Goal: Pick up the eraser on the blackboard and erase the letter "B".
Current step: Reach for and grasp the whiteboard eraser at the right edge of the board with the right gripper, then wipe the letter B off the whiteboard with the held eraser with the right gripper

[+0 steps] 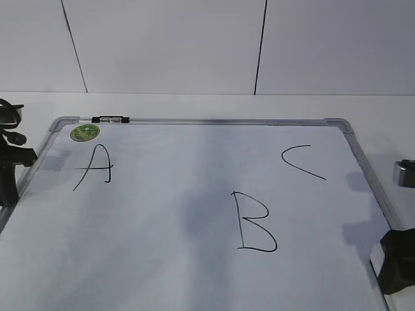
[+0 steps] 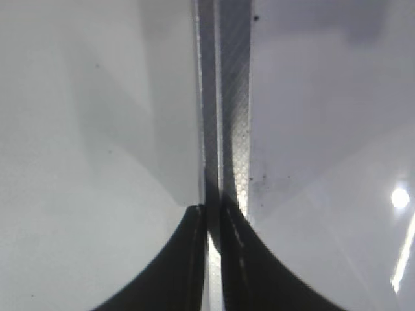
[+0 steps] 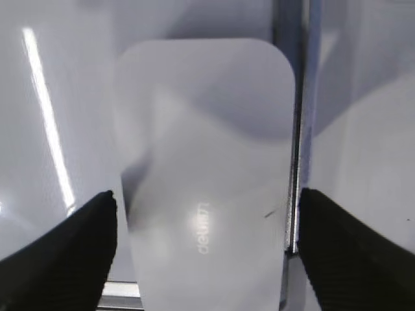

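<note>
Right wrist view first: the right gripper (image 3: 204,246) hangs directly over the white glossy plastic eraser (image 3: 204,175), an oblong block with rounded corners and faint grey lettering on top. Its two black fingers (image 3: 65,259) are spread wide, one in the lower left of the frame, one in the lower right, and the eraser fills the gap between them. Whether the fingers touch its sides is hard to judge; they grip nothing yet. Just right of the eraser runs the silver-grey metal frame of the large white dry-erase blackboard (image 3: 299,129).

Over to the left wrist view: the left gripper (image 2: 214,259) has its dark fingers (image 2: 181,272) pressed nearly together at the bottom centre, only a thin bright slit between them, holding nothing, lined up over the blackboard's frame strip (image 2: 227,97).

In the exterior view the blackboard (image 1: 194,272) lies flat on the white worktop (image 1: 194,103). The thin black hand-drawn letter "B" (image 1: 255,221) sits lower centre-right, whole and unerased. The left gripper (image 1: 11,162) is at the left edge, the right gripper (image 1: 397,259) at the lower right corner.
</note>
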`<action>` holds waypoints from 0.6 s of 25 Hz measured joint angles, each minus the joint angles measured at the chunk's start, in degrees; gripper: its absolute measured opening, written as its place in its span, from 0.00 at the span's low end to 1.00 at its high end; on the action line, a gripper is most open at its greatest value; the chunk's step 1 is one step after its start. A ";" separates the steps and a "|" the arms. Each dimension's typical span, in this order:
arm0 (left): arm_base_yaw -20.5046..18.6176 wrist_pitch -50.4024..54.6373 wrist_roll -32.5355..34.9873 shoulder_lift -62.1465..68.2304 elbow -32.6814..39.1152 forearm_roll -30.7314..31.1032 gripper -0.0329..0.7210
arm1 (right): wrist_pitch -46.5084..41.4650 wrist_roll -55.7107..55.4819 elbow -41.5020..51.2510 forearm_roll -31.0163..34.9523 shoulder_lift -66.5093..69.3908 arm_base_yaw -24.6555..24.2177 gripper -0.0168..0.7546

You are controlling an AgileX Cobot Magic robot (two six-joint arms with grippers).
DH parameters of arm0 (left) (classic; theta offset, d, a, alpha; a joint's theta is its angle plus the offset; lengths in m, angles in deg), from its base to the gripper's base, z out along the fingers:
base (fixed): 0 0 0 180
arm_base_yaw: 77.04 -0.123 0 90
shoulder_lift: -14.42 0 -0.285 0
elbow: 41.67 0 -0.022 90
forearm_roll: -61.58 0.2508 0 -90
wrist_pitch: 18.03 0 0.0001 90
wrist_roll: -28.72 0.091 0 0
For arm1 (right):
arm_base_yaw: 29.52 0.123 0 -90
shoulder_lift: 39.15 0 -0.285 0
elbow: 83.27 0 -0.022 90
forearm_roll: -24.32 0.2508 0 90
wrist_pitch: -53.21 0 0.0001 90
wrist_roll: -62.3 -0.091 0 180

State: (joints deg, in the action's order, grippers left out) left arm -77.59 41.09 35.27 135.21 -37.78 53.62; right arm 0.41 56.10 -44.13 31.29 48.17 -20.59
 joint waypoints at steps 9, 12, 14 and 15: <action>0.00 -0.22 0.00 0.00 0.00 -0.09 0.09 | 0.53 1.79 -0.48 0.26 3.14 0.00 0.90; 0.00 -0.27 0.00 0.00 0.00 -0.09 0.09 | 0.44 1.92 -0.48 0.48 3.12 0.00 0.90; 0.00 -0.35 0.00 0.00 0.00 -0.09 0.09 | 0.44 2.01 -0.48 0.57 3.12 0.00 0.90; 0.00 -0.35 0.00 0.00 0.00 -0.09 0.09 | 0.29 2.01 -0.48 0.57 3.12 0.00 0.90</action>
State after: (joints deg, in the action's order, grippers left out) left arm -77.59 40.74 35.27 135.21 -37.78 53.53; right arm 0.70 58.10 -44.61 31.86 51.29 -20.59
